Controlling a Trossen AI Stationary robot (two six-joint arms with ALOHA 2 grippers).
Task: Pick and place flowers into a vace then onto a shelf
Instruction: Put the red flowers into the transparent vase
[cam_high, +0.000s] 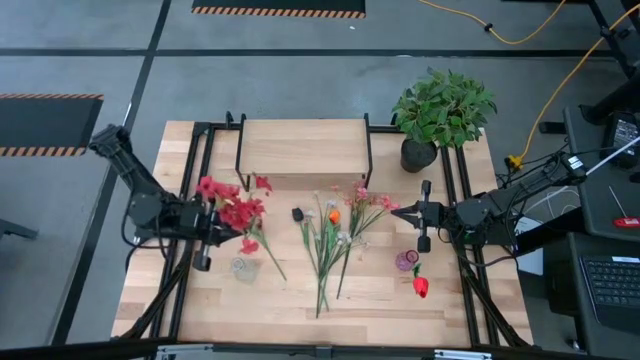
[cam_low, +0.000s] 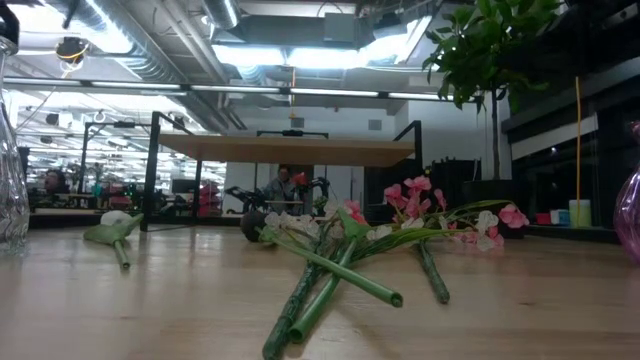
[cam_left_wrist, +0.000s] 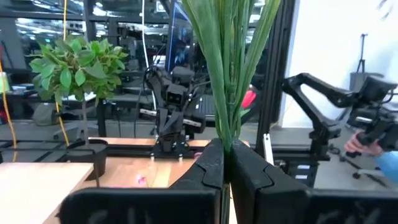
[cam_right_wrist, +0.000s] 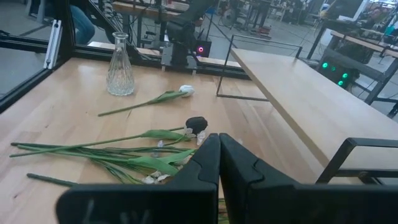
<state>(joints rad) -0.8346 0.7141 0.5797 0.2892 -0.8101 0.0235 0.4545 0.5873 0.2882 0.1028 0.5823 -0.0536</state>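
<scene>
My left gripper (cam_high: 212, 225) is over the table's left part, shut on a bunch of red flowers (cam_high: 236, 211). Its green stems and leaves (cam_left_wrist: 227, 68) rise above the fingers. A clear glass vase (cam_high: 243, 268) stands on the table just nearer than that gripper. Several loose flowers (cam_high: 330, 240) lie flat mid-table, and one white-bloomed stem (cam_right_wrist: 155, 99) lies near the vase. The shelf (cam_high: 300, 148) stands at the far middle. My right gripper (cam_high: 398, 210) is shut and waits level at the right, next to the pink blooms (cam_high: 368, 198). My left gripper pinches the bunch's green stems (cam_left_wrist: 227, 142) between its two fingers. The fingers come level from the table's left and lie across the stems. The bunch stands upright with its red blooms above the fingers. The gripper hides the lower ends of the stems.
A bushy potted plant (cam_high: 440, 110) stands at the far right corner. A small purple vase (cam_high: 406, 262) and a red flower (cam_high: 420, 287) sit near the right gripper. Black frame rails (cam_high: 195, 160) run along both sides of the table.
</scene>
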